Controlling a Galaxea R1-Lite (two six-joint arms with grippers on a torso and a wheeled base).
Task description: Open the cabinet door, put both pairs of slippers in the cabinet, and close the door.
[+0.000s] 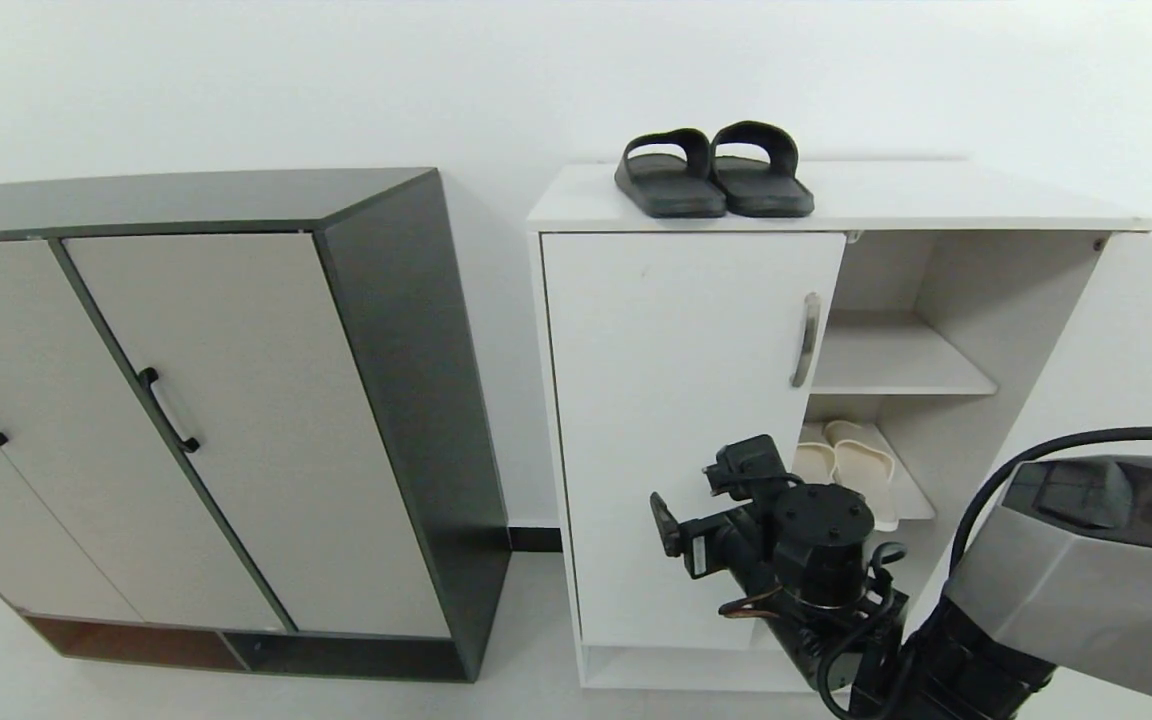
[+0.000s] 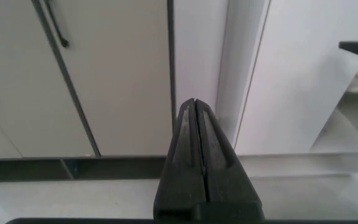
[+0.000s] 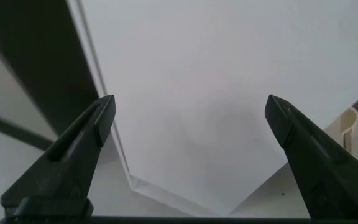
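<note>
Already open: cream slippers (image 1: 848,468) inside white cabinet (image 1: 686,440); black slippers (image 1: 714,172) waiting on top; right gripper (image 3: 190,102) jaws apart, left gripper (image 2: 194,104) closed.

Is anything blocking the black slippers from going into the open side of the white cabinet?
Nothing visible. The black slippers sit on the cabinet top, the upper shelf below is bare, and the cream slippers occupy the lower shelf.

Black slippers (image 1: 714,172). Cream slippers (image 1: 851,460). White cabinet (image 1: 686,450), silver-grey door handle (image 1: 807,340). Second cabinet (image 1: 406,400): charcoal frame, beige doors, black handles (image 1: 168,410). Left tool (image 2: 194,104) black; right tool (image 3: 190,106) black. Wall (image 1: 496,80) white, floor (image 1: 526,640) pale grey.
</note>
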